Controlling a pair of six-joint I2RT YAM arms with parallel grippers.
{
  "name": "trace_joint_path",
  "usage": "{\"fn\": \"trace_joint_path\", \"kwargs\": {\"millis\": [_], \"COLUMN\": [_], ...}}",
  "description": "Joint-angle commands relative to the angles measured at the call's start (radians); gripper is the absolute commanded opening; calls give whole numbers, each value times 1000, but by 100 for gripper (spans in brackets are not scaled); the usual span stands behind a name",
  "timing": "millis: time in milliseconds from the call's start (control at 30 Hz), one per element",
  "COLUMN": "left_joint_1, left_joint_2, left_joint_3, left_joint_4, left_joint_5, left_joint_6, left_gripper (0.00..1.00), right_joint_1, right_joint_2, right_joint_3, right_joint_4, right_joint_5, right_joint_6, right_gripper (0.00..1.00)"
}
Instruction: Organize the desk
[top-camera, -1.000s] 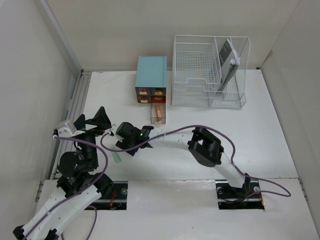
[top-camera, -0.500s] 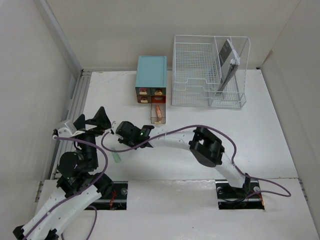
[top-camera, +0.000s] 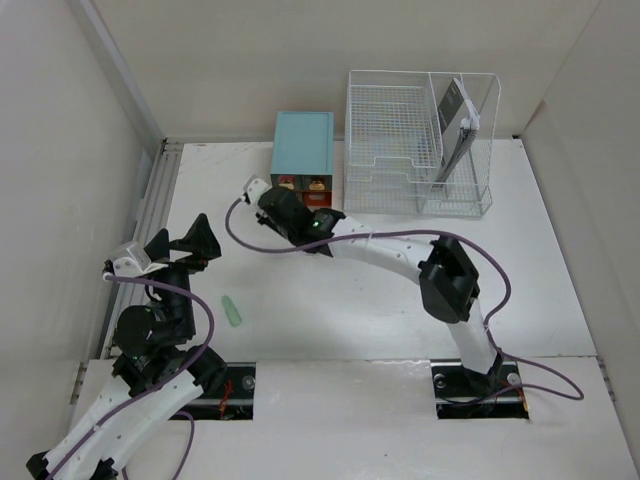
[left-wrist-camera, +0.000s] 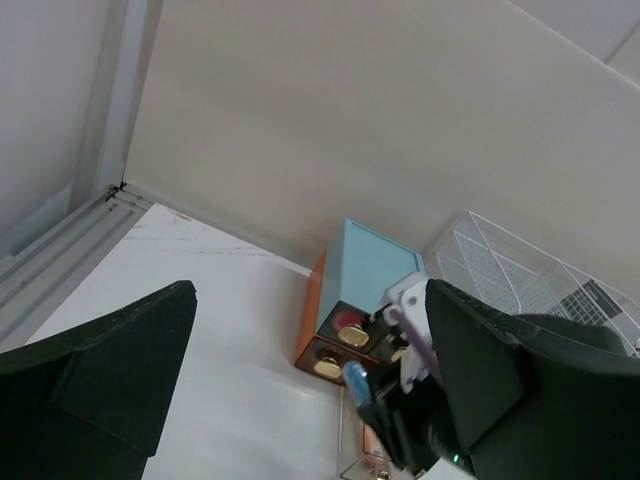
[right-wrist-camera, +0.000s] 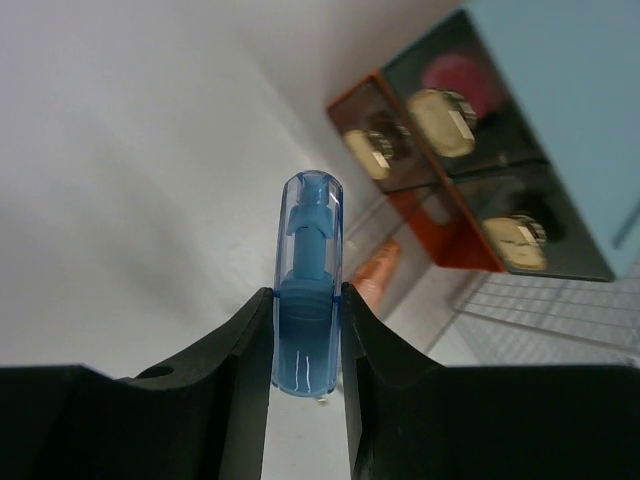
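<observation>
My right gripper is shut on a translucent blue marker-like tube, which stands upright between the jaws. In the top view it hovers right in front of the teal drawer box, over the pulled-out clear drawer holding an orange piece. The blue tube also shows in the left wrist view beside the box's gold knobs. A small pale green piece lies on the white desk near my left arm. My left gripper is open, raised and holding nothing.
A white wire-mesh rack stands to the right of the drawer box, with a dark flat item upright in its right slot. Silver rails run along the desk's left edge. Walls enclose the back and both sides.
My right arm has swung from the near-left part of the desk up to the drawer box, carrying the blue tube. The green piece stays on the desk. The left arm is unmoved.
</observation>
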Motion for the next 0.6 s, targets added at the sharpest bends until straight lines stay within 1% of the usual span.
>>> {"fn": "trace_joint_path", "kwargs": {"millis": [0, 100, 233, 333, 367, 400, 533, 567], "left_joint_1": [1, 1, 1, 1, 1, 1, 1, 1], "left_joint_2": [-12, -12, -3, -3, -3, -3, 7, 7], "left_joint_3": [24, 24, 24, 24, 24, 24, 24, 24], "left_joint_4": [35, 35, 35, 35, 35, 35, 35, 35], "left_joint_5": [7, 7, 7, 7, 7, 7, 17, 17], "left_joint_6": [10, 10, 10, 10, 10, 10, 10, 10], "left_gripper": [98, 98, 98, 98, 98, 98, 98, 98], "right_joint_1": [-65, -110, -133, -143, -143, -143, -162, -173], "right_joint_2": [-45, -45, -35, -12, 1, 15, 34, 34], "right_joint_3": [-8, -8, -8, 11, 22, 22, 47, 47], "right_joint_4": [40, 22, 3, -18, -43, -53, -87, -87], "right_joint_5": [37, 12, -23, -46, -46, -55, -89, -89], "right_joint_6": [-21, -21, -21, -21, -21, -21, -21, -21], "right_gripper": [10, 10, 11, 16, 19, 19, 27, 27]}}
